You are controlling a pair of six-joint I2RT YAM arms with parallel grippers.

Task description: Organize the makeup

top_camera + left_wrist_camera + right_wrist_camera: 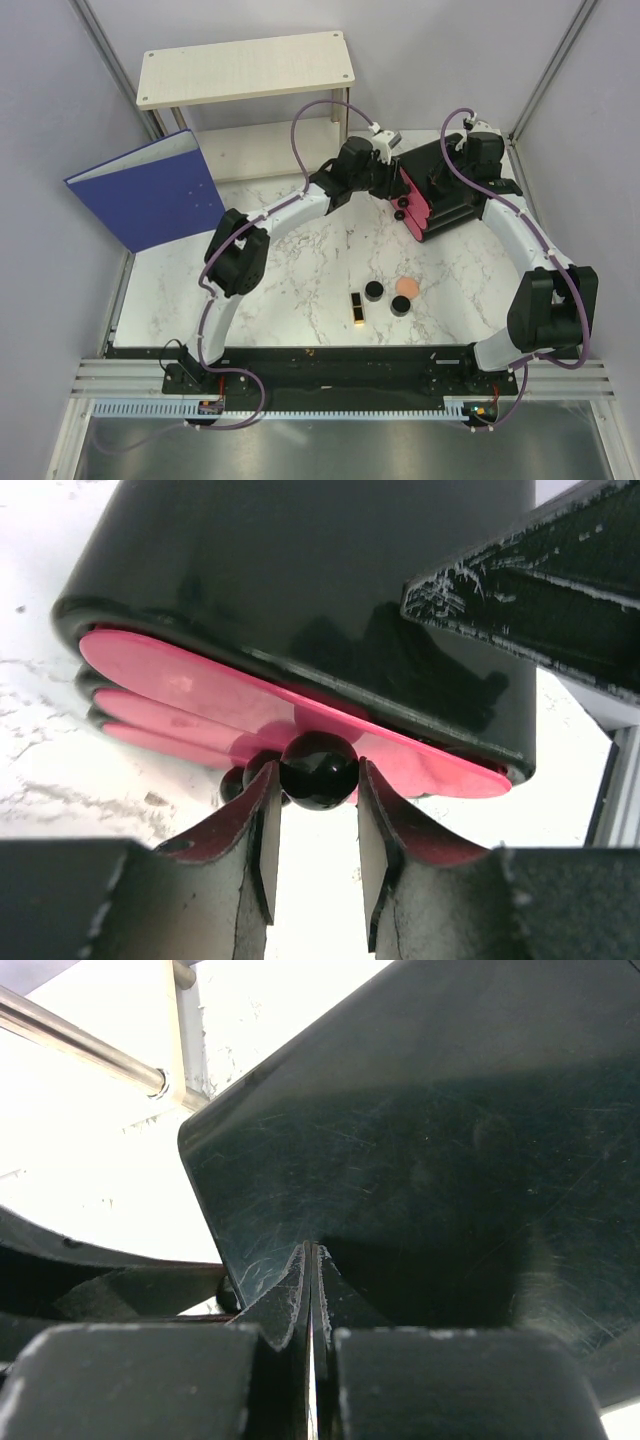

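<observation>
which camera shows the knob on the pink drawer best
Left wrist: the drawer knob sits large and sharp between the left fingers, against the pink drawer front. Top external shows the knobs only as tiny dots beside the organizer. Right wrist shows just the organizer's black wall, no knob.

White marble-patterned tabletop. Far edge: pale wooden shelf unit. Far left: blue binder, propped at a tilt. Far right: black organizer box with pink drawers. Near centre: black-and-gold lipstick, lying flat; first round black jar; second round black jar; peach puff just beside the second jar.
</observation>
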